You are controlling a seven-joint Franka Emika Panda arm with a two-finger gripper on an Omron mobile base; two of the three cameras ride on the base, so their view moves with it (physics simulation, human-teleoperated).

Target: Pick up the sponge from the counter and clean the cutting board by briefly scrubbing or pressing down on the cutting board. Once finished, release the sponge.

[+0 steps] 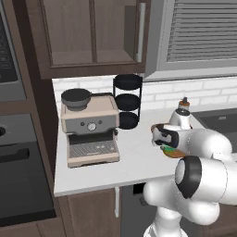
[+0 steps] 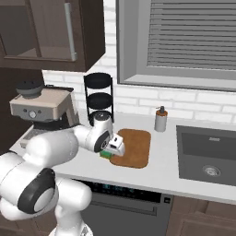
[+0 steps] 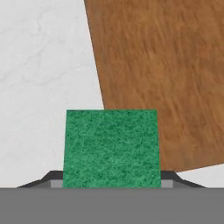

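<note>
Gripping sponge (image 3: 111,148) at cutting board's (image 3: 166,78) edge, lower centre of hand view.
Gripper (image 2: 112,151) clamped on sponge, straddling board edge over counter (image 3: 43,78); risks snagging board's rim and shoving it if dragged low.

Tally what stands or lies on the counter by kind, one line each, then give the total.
Coffee machine: 1
Black three-tier rack: 1
Soap dispenser bottle: 1
Cutting board: 1
Sponge: 1, green, between the gripper fingers, at the board's edge
Total: 5
</note>
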